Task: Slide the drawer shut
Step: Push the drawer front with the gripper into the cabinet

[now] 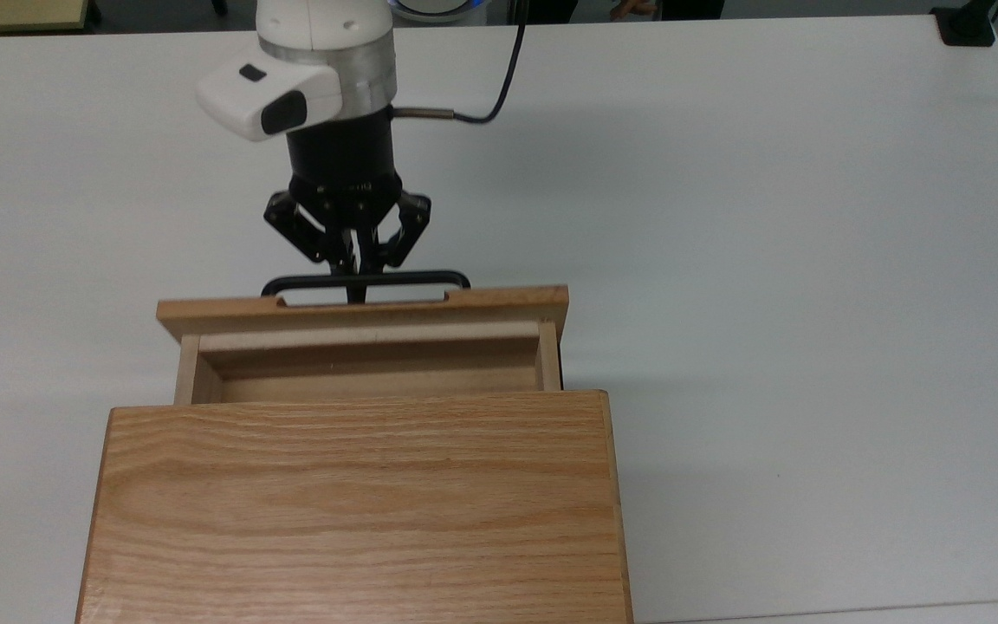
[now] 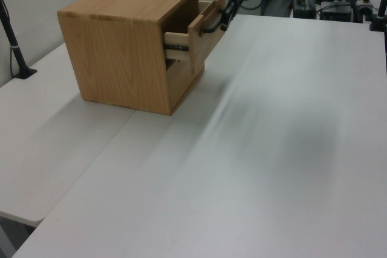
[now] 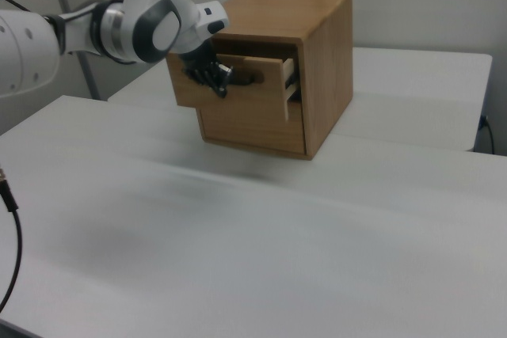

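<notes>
The light oak drawer (image 1: pixel 360 314) sticks a short way out of the wooden cabinet (image 1: pixel 360 511), with a narrow strip of its inside showing. Its thin black bar handle (image 1: pixel 404 279) faces the arm. My gripper (image 1: pixel 358 293) is shut, and its joined fingertips reach past the middle of the handle to the front panel. In the left view, the gripper (image 2: pixel 228 11) presses at the drawer front (image 2: pixel 202 37) from the right. In the right view, the gripper (image 3: pixel 217 85) sits against the drawer front (image 3: pixel 257 89) from the left, beside the cabinet (image 3: pixel 317 53).
The cabinet stands on a wide white table (image 1: pixel 767 260). A black mount (image 1: pixel 965 26) sits at the top view's far right corner. A black pole (image 2: pixel 13 46) stands at the left view's left edge. The arm's cable (image 1: pixel 499 87) trails behind the wrist.
</notes>
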`<state>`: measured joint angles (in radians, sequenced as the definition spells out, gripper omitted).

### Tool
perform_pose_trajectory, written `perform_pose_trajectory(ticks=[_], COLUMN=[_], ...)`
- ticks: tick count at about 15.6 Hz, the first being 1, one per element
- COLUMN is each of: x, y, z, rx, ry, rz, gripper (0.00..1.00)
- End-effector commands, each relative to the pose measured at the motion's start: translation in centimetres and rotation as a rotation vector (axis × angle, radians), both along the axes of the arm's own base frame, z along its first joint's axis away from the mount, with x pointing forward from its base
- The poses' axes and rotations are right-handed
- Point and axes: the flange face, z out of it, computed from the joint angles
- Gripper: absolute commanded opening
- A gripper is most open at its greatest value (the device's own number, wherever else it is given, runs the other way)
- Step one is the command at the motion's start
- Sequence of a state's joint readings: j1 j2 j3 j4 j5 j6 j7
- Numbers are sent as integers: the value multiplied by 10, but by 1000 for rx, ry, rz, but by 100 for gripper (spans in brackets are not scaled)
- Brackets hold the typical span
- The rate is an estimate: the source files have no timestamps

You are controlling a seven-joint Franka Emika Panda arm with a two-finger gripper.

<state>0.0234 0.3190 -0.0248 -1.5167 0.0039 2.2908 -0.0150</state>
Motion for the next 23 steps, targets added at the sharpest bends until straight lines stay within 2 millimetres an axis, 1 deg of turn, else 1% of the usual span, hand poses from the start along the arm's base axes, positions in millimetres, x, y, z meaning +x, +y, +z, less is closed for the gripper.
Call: perform_pose_trajectory(ticks=[1,4,7,10,15,17,20,22,23], x=[32,48,54,54,53,45,22,7,-4], y=[5,6,8,8,7,7,8,10,9], z=[-10,-14,-13,-12,-13,-17,-25,-27,-25], rx=[25,26,29,28,19,8,-10,-16,-16], ry=[-134,-262,-367,-405,-402,-370,-259,-121,-12], rz=[-8,-7,-7,-6,-1,10,23,26,24], gripper=[0,0,0,0,0,0,0,0,0])
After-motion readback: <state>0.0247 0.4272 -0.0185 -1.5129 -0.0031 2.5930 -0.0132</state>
